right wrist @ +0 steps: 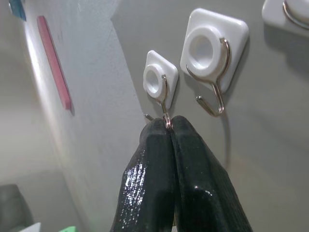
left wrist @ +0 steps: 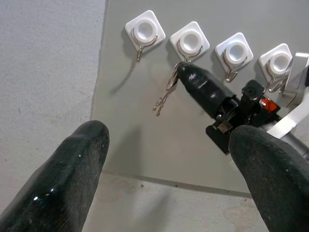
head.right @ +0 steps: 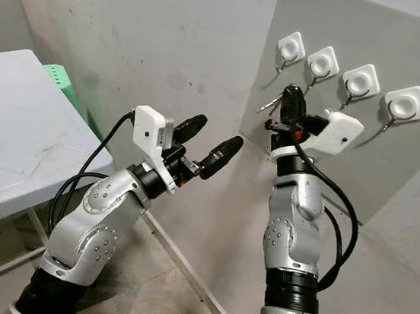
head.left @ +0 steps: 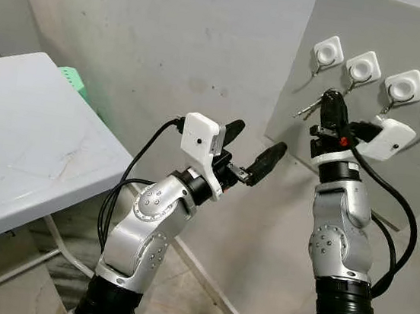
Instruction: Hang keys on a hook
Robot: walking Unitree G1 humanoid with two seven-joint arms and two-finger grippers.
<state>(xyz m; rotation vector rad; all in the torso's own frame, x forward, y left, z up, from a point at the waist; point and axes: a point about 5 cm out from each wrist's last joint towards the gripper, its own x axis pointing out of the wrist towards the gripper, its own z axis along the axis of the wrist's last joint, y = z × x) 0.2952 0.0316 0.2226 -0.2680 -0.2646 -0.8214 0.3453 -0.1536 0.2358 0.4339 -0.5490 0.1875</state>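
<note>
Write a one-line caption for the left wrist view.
Right gripper holds keys beneath the second hook on the grey board.

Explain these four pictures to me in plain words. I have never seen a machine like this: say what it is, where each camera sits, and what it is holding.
This is a humanoid robot with two silver arms, each ending in two long black fingers. The two wide pictures come from cameras on its head, looking down at its own arms. The other two come from cameras on each wrist, looking along the fingers.

The right gripper is raised to a grey board that carries four white hooks. Its fingers are pressed together on a bunch of keys, close under the second hook from the left.

The left gripper hangs open in mid-air, holding nothing. A white table stands to the robot's left.
</note>
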